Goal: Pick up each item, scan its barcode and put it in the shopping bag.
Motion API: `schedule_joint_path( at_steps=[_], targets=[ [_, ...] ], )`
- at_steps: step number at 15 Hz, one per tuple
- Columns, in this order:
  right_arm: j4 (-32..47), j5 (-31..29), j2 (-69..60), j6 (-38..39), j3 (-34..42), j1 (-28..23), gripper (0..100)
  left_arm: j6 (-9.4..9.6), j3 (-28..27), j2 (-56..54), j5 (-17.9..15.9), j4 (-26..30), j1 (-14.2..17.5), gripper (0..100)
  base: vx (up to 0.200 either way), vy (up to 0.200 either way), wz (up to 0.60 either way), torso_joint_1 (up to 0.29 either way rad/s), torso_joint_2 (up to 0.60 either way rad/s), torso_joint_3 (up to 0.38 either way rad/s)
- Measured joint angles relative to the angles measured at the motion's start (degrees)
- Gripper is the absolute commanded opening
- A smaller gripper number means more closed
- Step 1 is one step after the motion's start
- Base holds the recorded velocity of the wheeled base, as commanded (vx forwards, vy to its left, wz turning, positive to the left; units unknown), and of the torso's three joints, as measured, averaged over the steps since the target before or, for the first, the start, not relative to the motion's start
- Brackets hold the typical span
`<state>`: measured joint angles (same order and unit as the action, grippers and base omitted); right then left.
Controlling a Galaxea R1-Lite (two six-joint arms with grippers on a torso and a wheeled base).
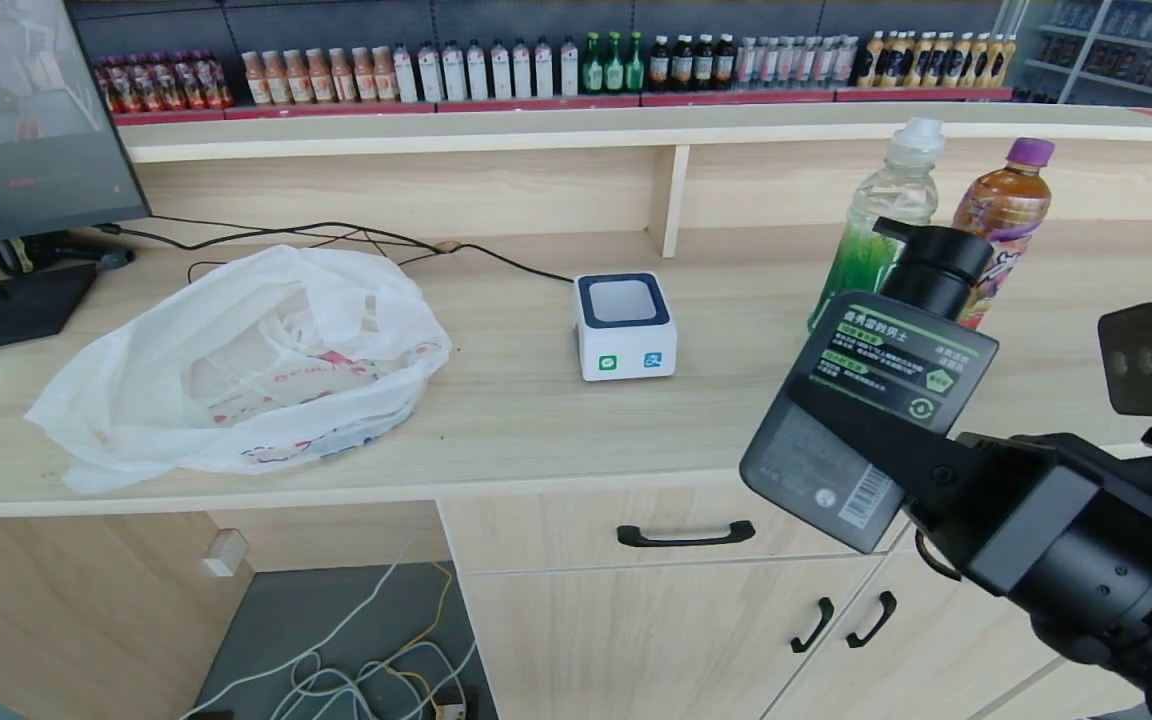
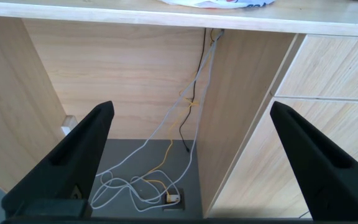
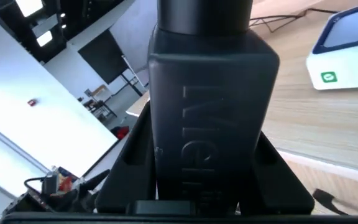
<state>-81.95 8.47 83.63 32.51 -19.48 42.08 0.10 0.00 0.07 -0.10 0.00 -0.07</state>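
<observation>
Right pincer (image 3: 205, 168) clamped on the dark pump bottle (image 1: 881, 365), with the scanner (image 1: 626, 325) to its left

The bottle hangs tilted above the counter (image 1: 536, 430) front edge, well right of the shopping bag (image 1: 246, 365). Its pump end points up and away. The barcode (image 1: 864, 497) faces upward, so it likely needs turning. The left pincer (image 2: 191, 155) is apart, farther off.

Ahead of my left jaws a recess opens under the pale wooden counter (image 1: 536, 430). It has a wood-grain back panel (image 2: 117, 74) and a grey floor (image 2: 179, 171), and thin cables (image 2: 194, 93) hang down into loose coils there. Beside it, nearer my right jaws, are a drawer (image 1: 556, 530) and cupboard doors (image 1: 696, 650) with black handles. Beyond my right jaws the counter carries a raised ledge (image 1: 636, 125) on an upright divider (image 1: 671, 195). Behind that, a dark wall shelf (image 1: 536, 98) holds rows of bottles. A monitor (image 1: 26, 110) stands well off to the left of my right jaws.
</observation>
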Motion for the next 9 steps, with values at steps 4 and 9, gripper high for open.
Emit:
schedule_joint_path(
  at_steps=[4, 9],
  targets=[
    [0.0, 6.7, 1.0, 1.0, -4.7, 0.0, 0, 0.0, 0.0, 0.0, 0.0, 0.0, 0.0, 100, 0.0, 0.0, 0.0, 0.0, 0.0, 0.0],
    [-0.1, 7.3, 3.1, 3.6, -9.9, 1.5, 0, 0.0, 0.0, 0.0, 0.0, 0.0, 0.0, 100, 0.0, 0.0, 0.0, 0.0, 0.0, 0.0]
  ],
)
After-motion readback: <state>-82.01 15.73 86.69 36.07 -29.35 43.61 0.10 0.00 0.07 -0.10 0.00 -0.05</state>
